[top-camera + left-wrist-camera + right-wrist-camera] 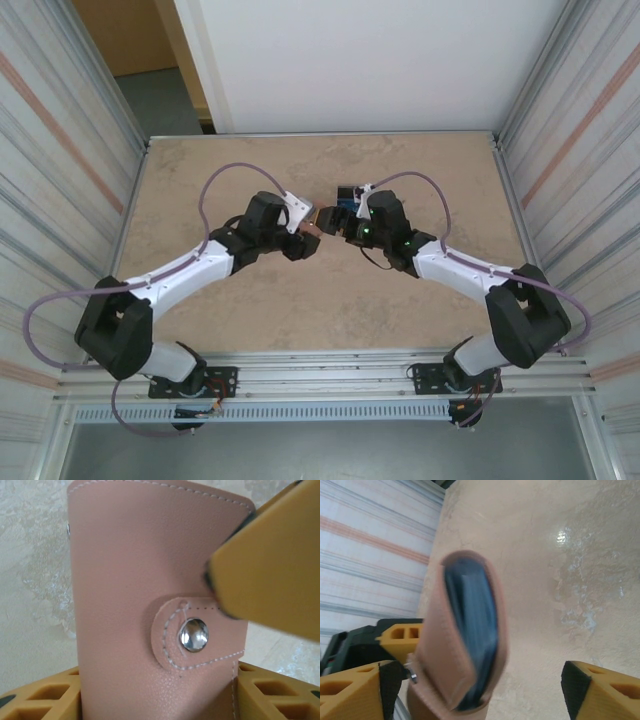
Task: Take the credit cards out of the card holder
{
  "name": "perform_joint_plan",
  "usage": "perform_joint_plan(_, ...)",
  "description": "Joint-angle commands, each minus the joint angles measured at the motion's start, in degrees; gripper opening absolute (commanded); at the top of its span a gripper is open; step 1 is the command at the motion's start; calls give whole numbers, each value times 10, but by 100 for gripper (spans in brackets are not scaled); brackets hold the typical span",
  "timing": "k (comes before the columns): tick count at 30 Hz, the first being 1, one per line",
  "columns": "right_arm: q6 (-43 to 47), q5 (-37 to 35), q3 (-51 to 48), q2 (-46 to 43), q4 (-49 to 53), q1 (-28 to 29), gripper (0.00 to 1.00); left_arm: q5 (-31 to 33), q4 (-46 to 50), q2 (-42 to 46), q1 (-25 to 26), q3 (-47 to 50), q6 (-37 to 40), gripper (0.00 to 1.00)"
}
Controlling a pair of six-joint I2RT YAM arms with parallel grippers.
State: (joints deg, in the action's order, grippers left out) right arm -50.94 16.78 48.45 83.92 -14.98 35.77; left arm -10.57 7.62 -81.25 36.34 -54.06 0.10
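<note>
- From above, the two arms reach in from the near edge of the tabletop [300,320] and meet about midway between its left and right edges, a little nearer the far edge than the near one.
- The left claw [306,241] and right claw [341,229] face each other there, with the card holder [313,232] between them as a small reddish-brown patch. No detail of it can be made out from this height.
- The left wrist camera shows the holder's outer face. It is salmon-pink leather with pale stitching, standing upright.
- A rounded tab [167,640] is folded across that face, with a shiny metal snap [194,635] on it.
- The left claw pinches the holder's lower end, with a yellow finger [45,695] at each bottom corner.
- One yellow finger of the right claw [270,570] comes in from the upper right and hangs in front of the holder just above the tab.
- The right wrist camera looks at the holder end-on. The leather curves around dark blue layers [470,620], and the blur hides whether these are pockets or cards.
- The right claw is spread wide. Its left finger [350,690] is beside the holder and its other finger is well apart from it.
- Toward the far edge, just beyond the right claw, sits a small blue and black shape [348,195], too small to identify.
</note>
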Motion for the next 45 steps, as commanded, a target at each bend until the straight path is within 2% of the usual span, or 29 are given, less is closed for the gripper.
perform_joint_plan(1, -11, 11, 17, 9, -23, 2, 82, -19, -27, 24, 2, 6, -11, 59)
perform_joint_plan(9, -13, 16, 16, 9, -37, 2, 64, -59, -45, 41, 3, 18, -3, 59)
perform_joint_plan(15, -15, 35, 20, 11, -50, 2, 36, -89, -70, 54, 2, 30, -10, 62)
perform_joint_plan(19, -11, 41, 19, 5, -48, 1, 23, -94, -74, 68, 2, 35, -18, 67)
perform_joint_plan(23, 5, 39, 18, -11, -28, -3, 19, -85, -69, 87, 2, 37, -31, 90)
perform_joint_plan(24, 13, 39, 19, -18, -21, -5, 19, -80, -68, 92, 2, 40, -37, 98)
perform_joint_plan(25, 19, 40, 17, -24, -15, -8, 18, -74, -69, 101, 1, 43, -47, 99)
perform_joint_plan(28, 44, 61, 18, -42, 5, -23, 15, -67, -67, 126, -10, 51, -85, 99)
perform_joint_plan(31, 77, 98, 21, -60, 28, -41, 14, -88, -71, 151, -34, 62, -130, 99)
perform_joint_plan(37, 182, 254, 36, -91, 61, -71, 11, -178, -98, 198, -65, 90, -189, 96)
perform_joint_plan(41, 240, 309, 54, -121, 104, -74, 13, -239, -89, 207, -66, 87, -195, 89)
perform_joint_plan(45, 261, 351, 59, -148, 102, -76, 11, -315, -110, 208, -66, 96, -191, 82)
